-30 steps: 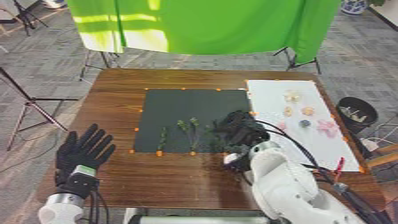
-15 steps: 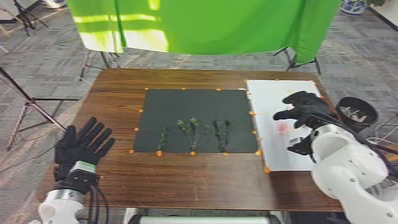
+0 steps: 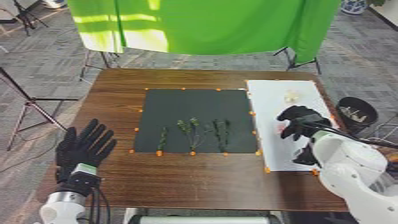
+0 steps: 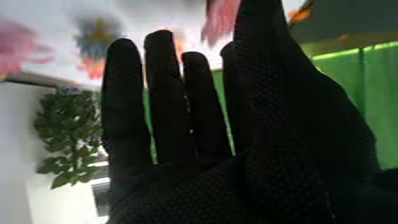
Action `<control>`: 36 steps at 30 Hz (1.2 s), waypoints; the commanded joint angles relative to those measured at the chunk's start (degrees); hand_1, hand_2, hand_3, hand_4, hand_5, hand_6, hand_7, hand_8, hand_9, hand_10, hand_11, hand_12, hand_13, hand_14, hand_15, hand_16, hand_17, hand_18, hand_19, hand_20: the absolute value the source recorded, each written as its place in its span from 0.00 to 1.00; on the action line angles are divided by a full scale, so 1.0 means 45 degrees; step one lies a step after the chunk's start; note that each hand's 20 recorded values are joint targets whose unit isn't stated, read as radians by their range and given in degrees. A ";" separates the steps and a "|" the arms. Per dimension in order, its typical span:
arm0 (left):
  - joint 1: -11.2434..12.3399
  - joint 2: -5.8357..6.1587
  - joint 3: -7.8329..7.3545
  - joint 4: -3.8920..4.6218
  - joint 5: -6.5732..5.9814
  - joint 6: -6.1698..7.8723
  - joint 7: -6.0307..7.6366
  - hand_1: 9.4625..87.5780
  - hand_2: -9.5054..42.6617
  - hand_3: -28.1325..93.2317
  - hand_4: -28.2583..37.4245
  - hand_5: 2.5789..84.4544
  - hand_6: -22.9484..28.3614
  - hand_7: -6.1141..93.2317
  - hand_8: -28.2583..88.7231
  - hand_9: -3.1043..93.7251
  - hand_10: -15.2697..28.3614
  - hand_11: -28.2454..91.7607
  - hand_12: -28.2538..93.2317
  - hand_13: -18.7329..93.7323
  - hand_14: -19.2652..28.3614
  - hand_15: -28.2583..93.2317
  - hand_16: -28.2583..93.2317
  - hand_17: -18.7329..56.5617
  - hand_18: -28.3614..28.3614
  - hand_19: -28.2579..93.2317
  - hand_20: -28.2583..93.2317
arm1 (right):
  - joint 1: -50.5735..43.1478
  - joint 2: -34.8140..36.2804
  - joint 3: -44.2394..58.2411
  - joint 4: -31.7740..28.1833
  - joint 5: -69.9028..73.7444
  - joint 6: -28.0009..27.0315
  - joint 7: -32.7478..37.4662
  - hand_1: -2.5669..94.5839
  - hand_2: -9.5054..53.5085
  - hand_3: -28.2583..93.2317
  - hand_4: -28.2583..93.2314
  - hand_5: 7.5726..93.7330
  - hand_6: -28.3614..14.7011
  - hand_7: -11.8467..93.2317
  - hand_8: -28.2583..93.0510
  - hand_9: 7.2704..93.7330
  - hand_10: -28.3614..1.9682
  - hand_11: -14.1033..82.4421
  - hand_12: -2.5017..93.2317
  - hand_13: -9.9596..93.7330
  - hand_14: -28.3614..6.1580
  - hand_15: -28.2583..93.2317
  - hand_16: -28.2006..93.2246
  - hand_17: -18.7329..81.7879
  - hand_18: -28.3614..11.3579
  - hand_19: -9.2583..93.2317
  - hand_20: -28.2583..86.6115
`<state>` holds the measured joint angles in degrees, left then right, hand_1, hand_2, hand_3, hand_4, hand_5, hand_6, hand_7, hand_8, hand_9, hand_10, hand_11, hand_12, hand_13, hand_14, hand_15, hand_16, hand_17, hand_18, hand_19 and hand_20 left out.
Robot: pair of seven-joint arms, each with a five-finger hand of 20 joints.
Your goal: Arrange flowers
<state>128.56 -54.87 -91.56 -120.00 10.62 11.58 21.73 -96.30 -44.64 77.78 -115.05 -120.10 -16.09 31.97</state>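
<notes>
My left hand [image 3: 84,149] is held open above the table's left side. My right hand [image 3: 304,119] is over the white sheet [image 3: 275,150], covering part of the flowers there; a pale flower [image 3: 292,96] lies beyond it. Three groups of green stems lie on the dark mat [image 3: 182,105]: a thin left one [image 3: 163,139], a leafy middle one [image 3: 193,131] and a right one [image 3: 222,135]. In the right wrist view my right hand [image 4: 200,170] has straight fingers and holds nothing; a pink flower [image 4: 220,20], another pink flower [image 4: 19,45] and a blue-grey flower [image 4: 98,36] are beyond the fingers.
A black bin [image 3: 357,114] stands beside the table's right edge. The brown table [image 3: 187,182] extends in front of the mat. A green cloth [image 3: 204,25] hangs behind the table. In the right wrist view a leafy plant [image 4: 69,130] stands in the background.
My right hand has moved from the right stems on the mat to the white sheet, then slightly nearer the robot, uncovering the pale flower. The left hand has barely moved.
</notes>
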 commanded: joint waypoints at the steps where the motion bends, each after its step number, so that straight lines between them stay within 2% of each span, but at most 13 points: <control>1: 0.0003 -0.0125 0.0149 -0.0040 0.0017 -0.0187 -0.0099 0.16 0.50 0.80 0.00 0.43 0.64 0.15 0.18 0.32 0.71 0.40 0.28 0.34 0.76 0.49 0.16 0.14 0.76 0.50 0.28 | 0.0034 -0.0152 -0.0742 0.0981 -0.0368 0.0517 0.0020 0.67 0.00 0.73 0.00 0.57 0.73 0.23 0.13 0.54 0.71 0.23 0.15 0.62 0.59 0.38 0.44 0.45 0.31 0.79 0.49; 4: 0.0030 -0.0180 0.0105 -0.0042 0.0059 -0.0217 -0.0168 0.17 0.51 0.79 0.00 0.43 0.64 0.15 0.18 0.32 0.71 0.40 0.28 0.34 0.76 0.49 0.17 0.14 0.76 0.50 0.28 | -0.0252 -0.0053 -0.0826 0.1059 -0.0636 0.1458 -0.0007 0.69 0.00 0.74 0.00 0.63 0.76 0.24 0.13 0.62 0.72 0.24 0.15 0.67 0.62 0.39 0.45 0.47 0.33 0.79 0.50; 5: 0.0065 -0.0207 0.0081 -0.0053 0.0065 -0.0153 -0.0204 0.17 0.51 0.80 0.00 0.43 0.64 0.15 0.18 0.32 0.71 0.40 0.28 0.34 0.76 0.49 0.16 0.14 0.76 0.50 0.28 | -0.0349 -0.0031 -0.0821 0.1050 -0.0713 0.1701 -0.0013 0.72 0.00 0.69 0.00 0.67 0.77 0.24 0.16 0.65 0.71 0.24 0.16 0.70 0.64 0.39 0.49 0.48 0.33 0.79 0.50; 6: 0.0086 -0.0195 0.0100 -0.0054 0.0030 -0.0129 -0.0164 0.17 0.51 0.79 0.00 0.43 0.64 0.15 0.18 0.32 0.71 0.40 0.28 0.34 0.76 0.49 0.16 0.14 0.76 0.50 0.28 | -0.0410 -0.0030 -0.0769 0.1020 -0.0689 0.1837 0.0011 0.76 0.00 0.64 0.00 0.73 0.77 0.25 0.20 0.71 0.71 0.23 0.20 0.74 0.66 0.38 0.54 0.49 0.34 0.79 0.51; 9: 0.0137 -0.0241 0.0078 -0.0064 0.0010 -0.0072 -0.0194 0.17 0.51 0.79 0.00 0.43 0.64 0.15 0.18 0.32 0.71 0.40 0.28 0.34 0.76 0.50 0.16 0.14 0.76 0.50 0.28 | -0.0493 -0.0019 -0.0631 0.0951 -0.0616 0.2092 -0.0056 0.77 0.00 0.64 0.00 0.84 0.77 0.27 0.26 0.86 0.69 0.18 0.31 0.81 0.67 0.40 0.59 0.51 0.34 0.80 0.53; 16: 0.0051 -0.0251 0.0118 -0.0034 -0.0009 -0.0097 -0.0186 0.17 0.51 0.80 0.00 0.43 0.64 0.15 0.18 0.32 0.71 0.40 0.28 0.34 0.76 0.50 0.16 0.14 0.76 0.50 0.28 | -0.0289 0.0210 -0.0840 0.0100 -0.0602 0.3831 -0.0631 0.76 0.00 0.69 0.00 0.87 0.76 0.26 0.27 0.91 0.67 0.18 0.35 0.83 0.67 0.41 0.60 0.53 0.34 0.81 0.53; 19: 0.0063 -0.0240 0.0077 -0.0033 0.0035 -0.0094 -0.0221 0.17 0.51 0.80 0.00 0.43 0.64 0.15 0.18 0.32 0.71 0.40 0.28 0.34 0.76 0.50 0.16 0.14 0.76 0.50 0.28 | 0.0415 0.0137 -0.1425 -0.0279 -0.0534 0.4564 -0.0862 0.76 0.00 0.70 0.00 0.88 0.76 0.26 0.27 0.93 0.67 0.18 0.36 0.84 0.67 0.41 0.60 0.54 0.34 0.81 0.53; 21: 0.0116 -0.0219 0.0058 -0.0035 -0.0004 -0.0078 -0.0179 0.17 0.51 0.80 0.00 0.43 0.64 0.15 0.18 0.32 0.71 0.41 0.28 0.34 0.77 0.50 0.16 0.14 0.76 0.50 0.28 | 0.1093 -0.0067 -0.1848 -0.0452 -0.0207 0.4533 -0.1122 0.76 0.00 0.70 0.00 0.88 0.75 0.26 0.27 0.93 0.67 0.18 0.36 0.85 0.67 0.41 0.60 0.54 0.35 0.81 0.53; 25: 0.0224 -0.0233 0.0026 -0.0046 -0.0032 0.0145 -0.0224 0.17 0.52 0.80 0.00 0.43 0.64 0.15 0.18 0.32 0.71 0.40 0.28 0.34 0.77 0.50 0.16 0.14 0.75 0.50 0.28 | 0.2952 -0.0765 -0.3288 -0.0371 0.0481 0.4167 -0.1725 0.75 0.00 0.71 0.00 0.88 0.75 0.26 0.27 0.93 0.67 0.18 0.37 0.85 0.68 0.41 0.60 0.54 0.35 0.81 0.53; 28: 0.0295 -0.0222 0.0052 -0.0061 0.0045 0.0140 -0.0250 0.17 0.52 0.80 0.00 0.43 0.64 0.15 0.18 0.32 0.71 0.40 0.28 0.34 0.77 0.50 0.16 0.14 0.75 0.50 0.28 | 0.4591 -0.1574 -0.4831 0.0181 0.0817 0.3760 -0.2235 0.75 0.00 0.71 0.00 0.88 0.75 0.26 0.27 0.94 0.66 0.19 0.37 0.84 0.68 0.41 0.60 0.54 0.35 0.81 0.53; 36: -0.0156 -0.0234 0.0373 0.0101 0.0200 0.0203 -0.0596 0.17 0.51 0.80 0.00 0.43 0.64 0.15 0.18 0.32 0.72 0.41 0.29 0.34 0.77 0.50 0.16 0.14 0.75 0.50 0.28 | 0.7290 -0.3635 -0.8300 0.2095 0.0089 0.2635 -0.3619 0.75 0.00 0.71 0.00 0.88 0.75 0.26 0.27 0.93 0.64 0.18 0.37 0.84 0.67 0.41 0.60 0.54 0.35 0.81 0.53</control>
<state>128.81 -55.57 -90.95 -119.96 10.78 11.89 20.64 -73.61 -51.88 50.31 -109.90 -116.22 -0.29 19.67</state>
